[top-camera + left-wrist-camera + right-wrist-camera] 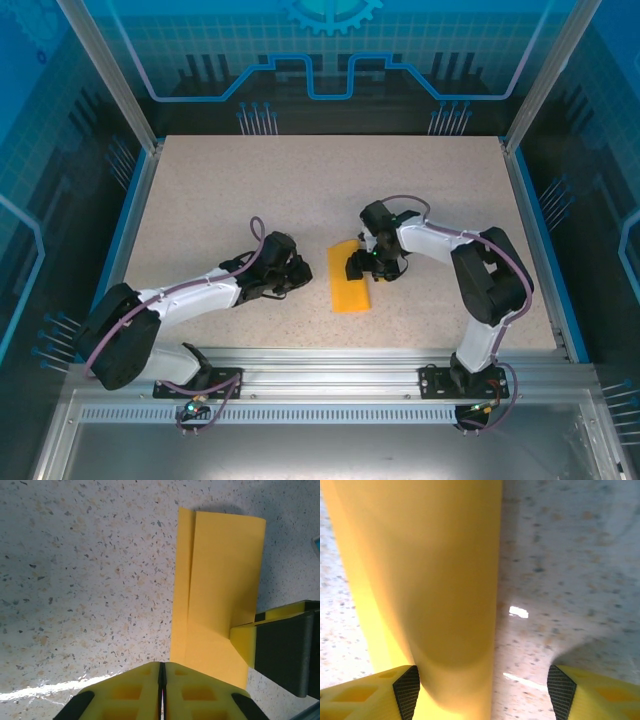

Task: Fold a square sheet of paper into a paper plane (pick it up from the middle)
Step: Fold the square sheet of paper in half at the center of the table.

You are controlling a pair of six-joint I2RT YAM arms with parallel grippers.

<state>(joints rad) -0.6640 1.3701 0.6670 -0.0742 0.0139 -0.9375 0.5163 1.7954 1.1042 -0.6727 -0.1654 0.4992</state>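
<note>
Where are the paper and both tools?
paper [350,295], top view, its near half.
left tool [161,670], left wrist view, between its shut tips.
right tool [484,687], right wrist view, between its open tips.

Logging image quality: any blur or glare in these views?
Top external: sharp, evenly lit. Left wrist: crisp, with a glare streak on the table at lower left. Right wrist: the paper looms close and blurred; small glints on the table.

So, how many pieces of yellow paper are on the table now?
1. The folded orange-yellow sheet lies near the table's middle, between the left arm and the right arm, whose fingers touch its right edge. A small scrap could be hidden beneath them.
</note>
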